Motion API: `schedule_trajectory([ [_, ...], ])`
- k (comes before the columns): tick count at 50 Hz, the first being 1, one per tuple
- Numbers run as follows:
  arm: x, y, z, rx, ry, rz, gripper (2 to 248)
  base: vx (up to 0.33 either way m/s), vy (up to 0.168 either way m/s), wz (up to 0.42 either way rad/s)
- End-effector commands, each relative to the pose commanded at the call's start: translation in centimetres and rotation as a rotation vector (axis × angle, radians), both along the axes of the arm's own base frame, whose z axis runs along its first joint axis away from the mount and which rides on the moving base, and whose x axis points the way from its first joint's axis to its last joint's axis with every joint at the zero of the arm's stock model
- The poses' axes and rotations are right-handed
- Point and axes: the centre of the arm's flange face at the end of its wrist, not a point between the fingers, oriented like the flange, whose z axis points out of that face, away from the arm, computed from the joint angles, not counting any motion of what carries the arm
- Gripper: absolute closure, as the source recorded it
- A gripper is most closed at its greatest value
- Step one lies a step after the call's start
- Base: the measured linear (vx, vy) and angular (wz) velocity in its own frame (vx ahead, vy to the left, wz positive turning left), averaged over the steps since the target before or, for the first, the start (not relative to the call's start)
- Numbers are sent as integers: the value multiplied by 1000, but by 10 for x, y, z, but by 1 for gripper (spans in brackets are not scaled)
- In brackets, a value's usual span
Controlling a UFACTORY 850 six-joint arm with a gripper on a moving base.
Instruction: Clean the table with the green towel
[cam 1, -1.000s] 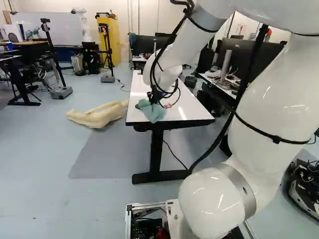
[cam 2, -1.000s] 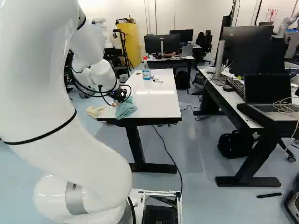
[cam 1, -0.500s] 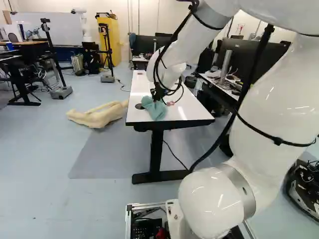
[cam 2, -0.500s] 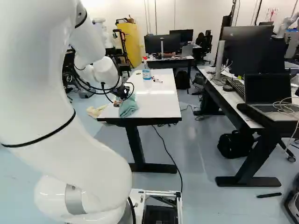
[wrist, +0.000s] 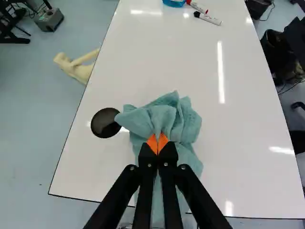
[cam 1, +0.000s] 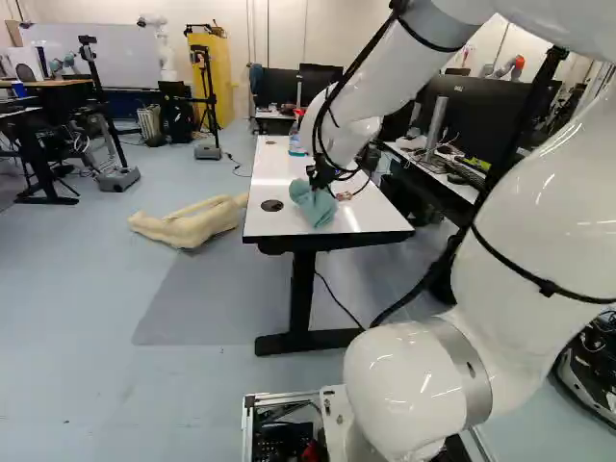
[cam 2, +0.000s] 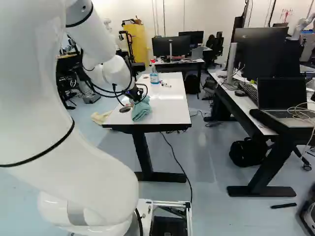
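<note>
Clamping the towel [wrist: 183,119], tool [cam 1: 316,183] sits low over the counter [wrist: 143,62]; black disc [wrist: 104,123] just beside the towel, bottle [cam 2: 154,77] and markers [wrist: 209,19] farther along.

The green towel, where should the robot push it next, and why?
I'd slide the green towel gently sideways, away from the round black disc, keeping it flat on the white table. The jaws are closed on a bunched bit of it, the rest lies on the tabletop, and there's bare white surface on that side, so it could probably wipe there.
</note>
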Motion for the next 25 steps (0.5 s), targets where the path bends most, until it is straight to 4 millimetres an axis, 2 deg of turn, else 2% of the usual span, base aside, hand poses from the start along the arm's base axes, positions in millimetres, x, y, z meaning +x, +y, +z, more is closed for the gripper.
schedule_trajectory([
  [9, -4, -10, 0, 0, 0, -22, 229, 0, 0, 0],
  [25, -4, -11, 0, 0, 0, -25, 229, 0, 0, 0],
])
